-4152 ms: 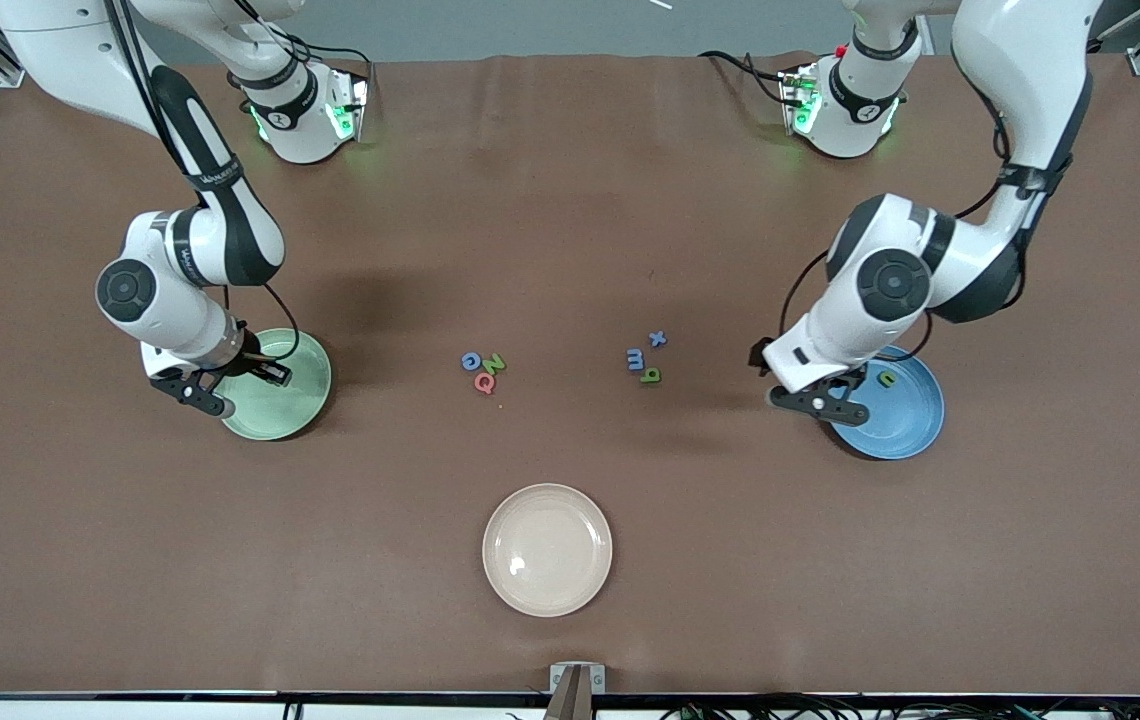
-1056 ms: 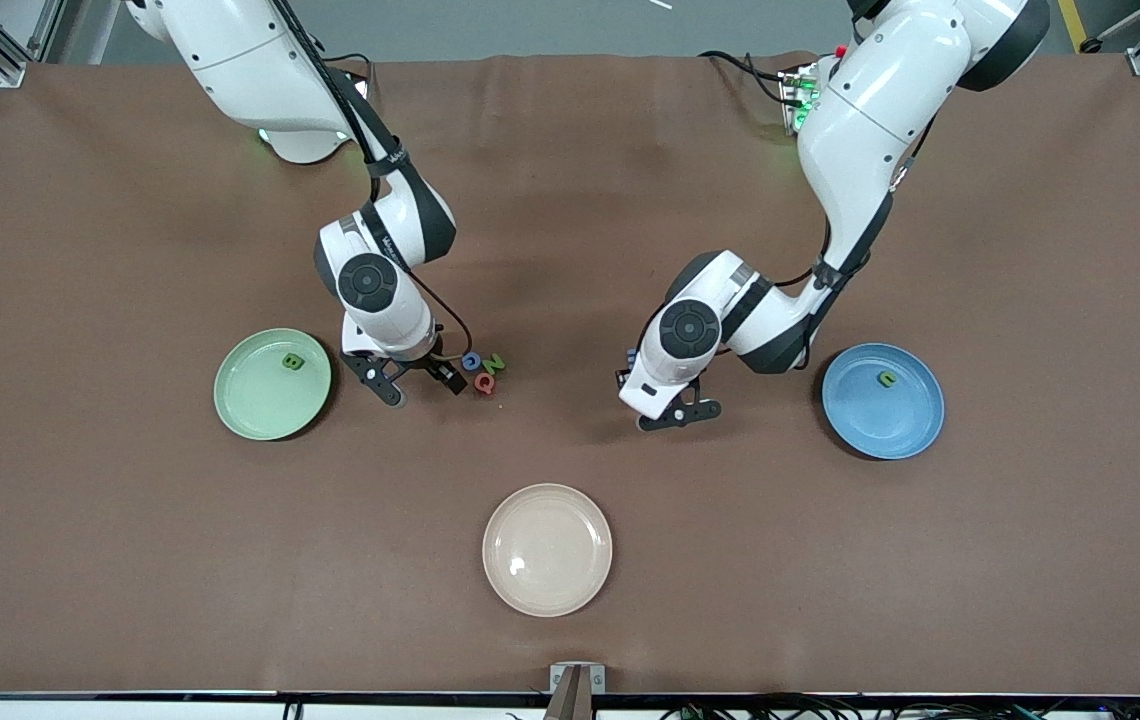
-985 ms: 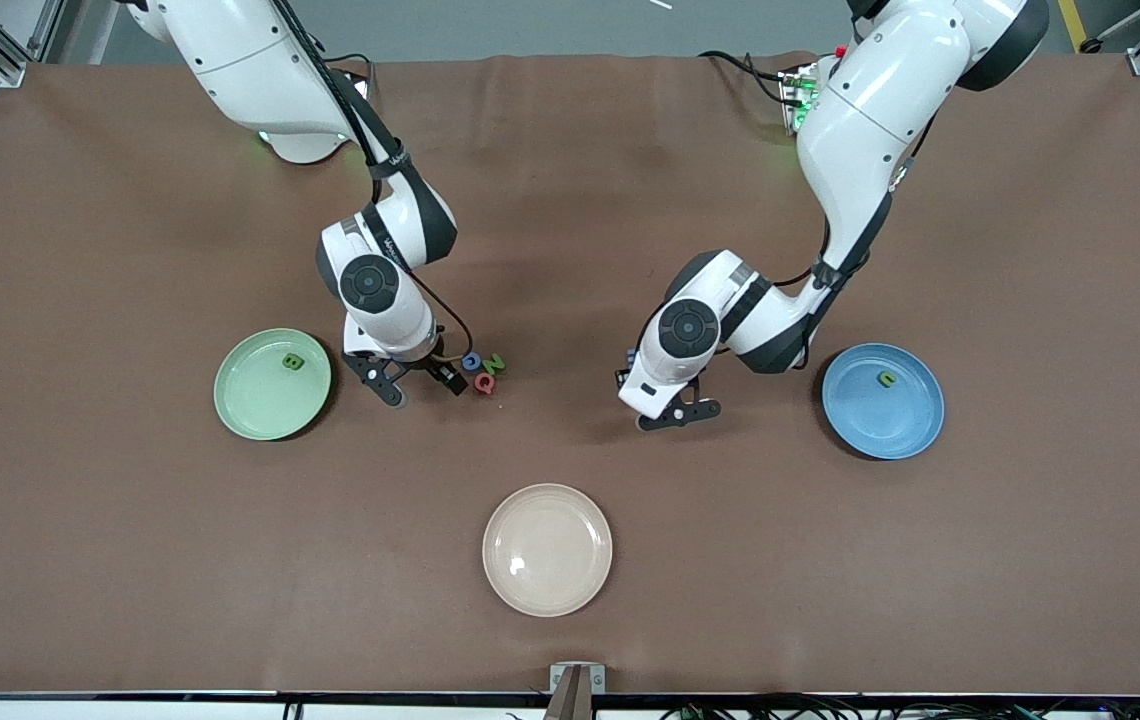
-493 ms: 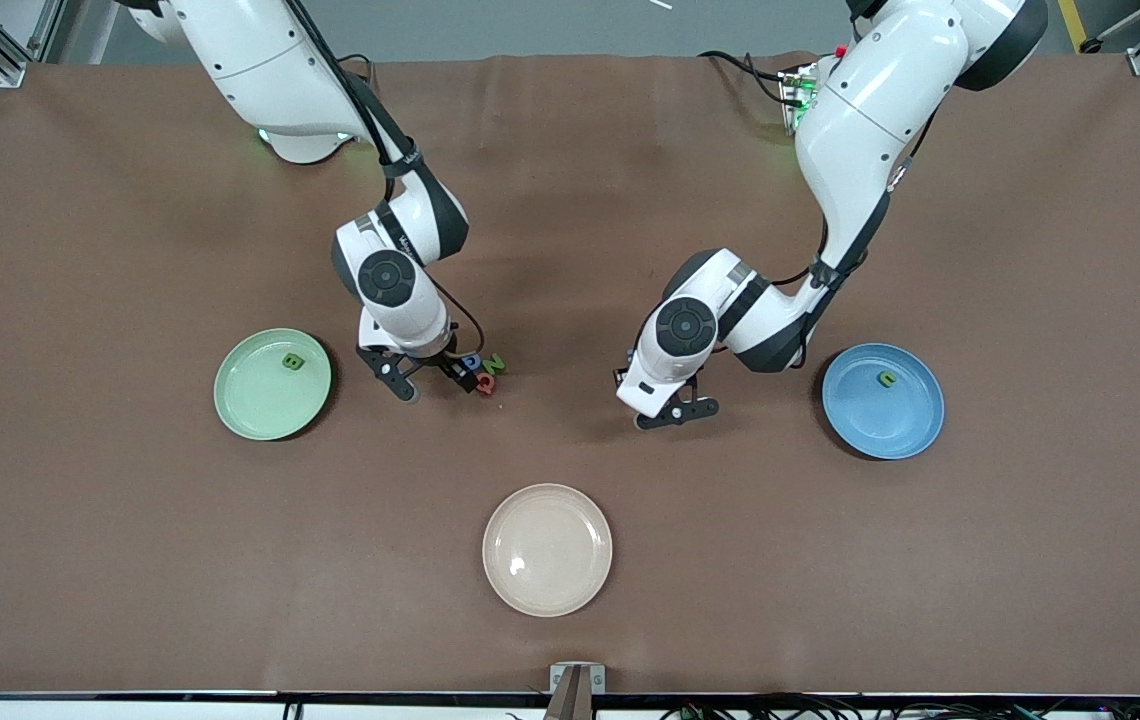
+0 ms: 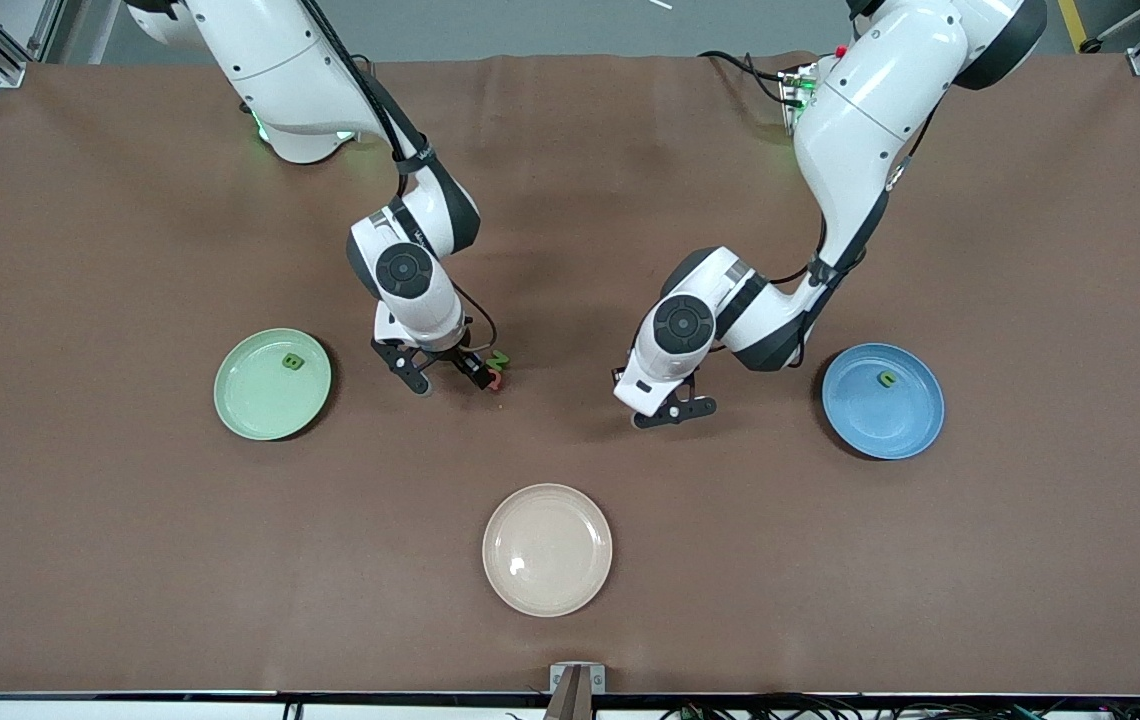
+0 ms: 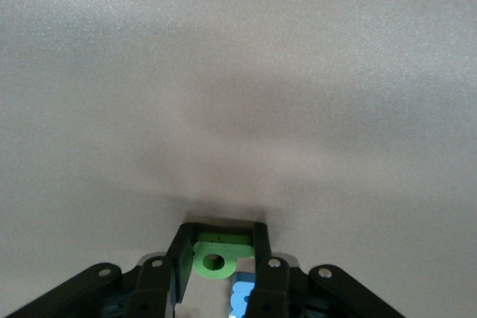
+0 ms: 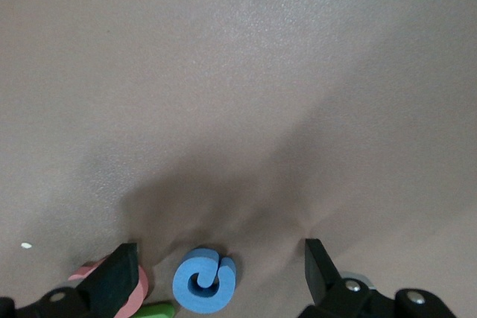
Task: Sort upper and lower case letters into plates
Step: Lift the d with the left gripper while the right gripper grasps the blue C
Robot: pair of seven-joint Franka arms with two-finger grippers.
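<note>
My left gripper [image 6: 220,236] is down on the table mid-way between the plates, shut on a small green letter [image 6: 216,258] with a round eye; a blue letter [image 6: 240,299] lies beside it. In the front view that gripper [image 5: 672,412] hides both. My right gripper [image 7: 220,258] stands open and low, with the blue G [image 7: 203,281] flat on the table between its fingers. The pink Q [image 7: 141,288] and green N [image 5: 498,357] lie right beside it. The mint plate [image 5: 260,405] holds a green B [image 5: 293,362]. The blue plate [image 5: 880,425] holds one green letter [image 5: 887,379].
A cream plate [image 5: 547,549] sits nearer the front camera, between the two arms. The brown table cover [image 5: 130,560] is bare around the plates. The two grippers work side by side, some distance apart.
My right gripper moved from over the mint plate toward the letter cluster and now straddles the blue G. My left gripper's fingers closed in on the green letter after the arm moved across and down.
</note>
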